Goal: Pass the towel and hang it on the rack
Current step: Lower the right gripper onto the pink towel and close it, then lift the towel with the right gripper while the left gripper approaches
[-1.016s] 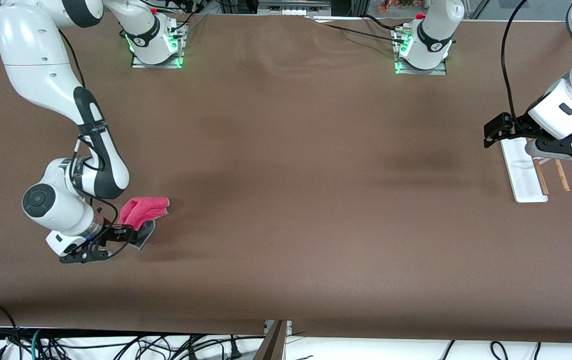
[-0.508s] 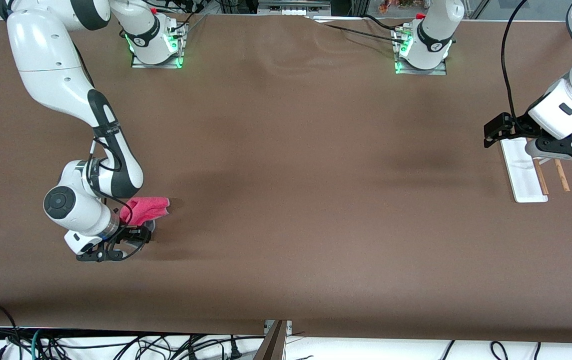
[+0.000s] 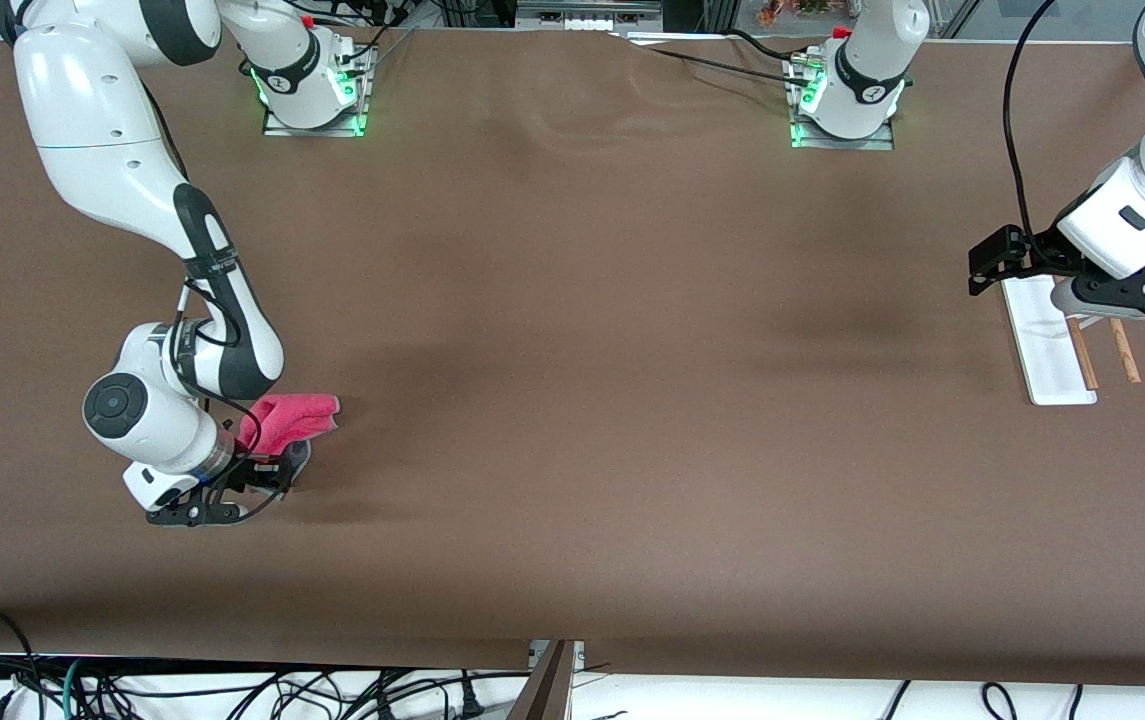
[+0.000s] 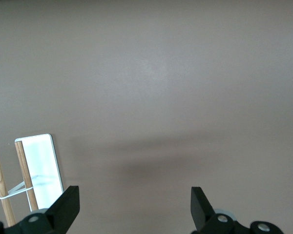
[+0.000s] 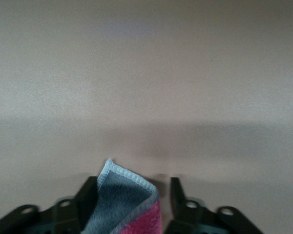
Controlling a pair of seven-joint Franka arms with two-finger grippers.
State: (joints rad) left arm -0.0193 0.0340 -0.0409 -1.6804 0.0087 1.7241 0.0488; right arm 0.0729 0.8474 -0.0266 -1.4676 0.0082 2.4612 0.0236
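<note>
The pink-red towel (image 3: 290, 418) lies crumpled on the brown table toward the right arm's end. Its grey corner (image 5: 122, 197) points up between the fingers of my right gripper (image 3: 270, 470), which is down at table level on the towel's camera-side edge. In the right wrist view the right gripper (image 5: 133, 195) stands open around that corner: one finger (image 5: 89, 194) touches the cloth, the other is a little apart from it. The rack (image 3: 1045, 345) stands toward the left arm's end, its white base (image 4: 43, 165) and brown rods showing. My left gripper (image 3: 1127, 310) waits over it, open and empty (image 4: 135, 204).
Both arm bases (image 3: 312, 95) (image 3: 842, 100) stand along the table's edge farthest from the front camera. A black cable (image 3: 1012, 150) hangs by the left arm. Cables lie below the table's near edge (image 3: 232, 690).
My right arm has slid toward the towel, bringing its fingers astride the grey corner, and the fingers have narrowed. The towel, rack and left arm have not moved.
</note>
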